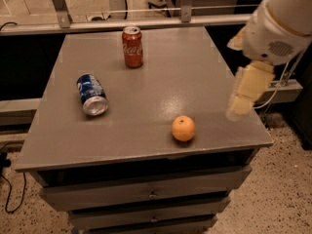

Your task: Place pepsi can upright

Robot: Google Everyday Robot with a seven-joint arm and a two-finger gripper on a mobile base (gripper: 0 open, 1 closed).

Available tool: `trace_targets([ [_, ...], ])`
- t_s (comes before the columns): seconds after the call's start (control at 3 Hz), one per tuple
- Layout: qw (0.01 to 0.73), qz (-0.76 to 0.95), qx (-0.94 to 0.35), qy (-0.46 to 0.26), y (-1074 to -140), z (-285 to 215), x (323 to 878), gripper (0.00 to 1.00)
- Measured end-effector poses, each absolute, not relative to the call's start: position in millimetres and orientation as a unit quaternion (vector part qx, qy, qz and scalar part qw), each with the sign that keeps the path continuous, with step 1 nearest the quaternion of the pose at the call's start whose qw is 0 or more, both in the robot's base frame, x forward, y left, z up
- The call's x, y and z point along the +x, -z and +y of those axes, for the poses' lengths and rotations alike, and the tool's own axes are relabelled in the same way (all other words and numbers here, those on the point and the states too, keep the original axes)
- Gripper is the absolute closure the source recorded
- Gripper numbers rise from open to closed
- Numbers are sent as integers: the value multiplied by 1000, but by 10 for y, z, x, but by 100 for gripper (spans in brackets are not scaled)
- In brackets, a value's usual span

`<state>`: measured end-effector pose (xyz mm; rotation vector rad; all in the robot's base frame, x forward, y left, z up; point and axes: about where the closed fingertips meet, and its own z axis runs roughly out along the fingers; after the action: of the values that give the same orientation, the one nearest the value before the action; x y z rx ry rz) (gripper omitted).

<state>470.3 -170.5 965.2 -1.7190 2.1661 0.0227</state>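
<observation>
The pepsi can [91,94] is dark blue with a silver end and lies on its side on the left part of the grey table top [161,72], its silver end facing the front. My gripper [240,106] hangs from the white arm [278,28] above the table's right edge, far to the right of the can and holding nothing that I can see.
A red Coca-Cola can [132,47] stands upright at the back of the table. An orange [183,128] sits near the front edge, left of the gripper. The table has drawers [151,194] below. A metal rail [146,22] runs behind it.
</observation>
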Motion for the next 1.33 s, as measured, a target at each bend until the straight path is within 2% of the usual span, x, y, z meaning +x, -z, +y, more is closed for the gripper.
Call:
trace_targets([
  [1.0, 225, 809, -534, -99, -9554, 59, 5569, 0],
  [1.33, 225, 809, -534, -99, -9552, 72, 5571, 0],
])
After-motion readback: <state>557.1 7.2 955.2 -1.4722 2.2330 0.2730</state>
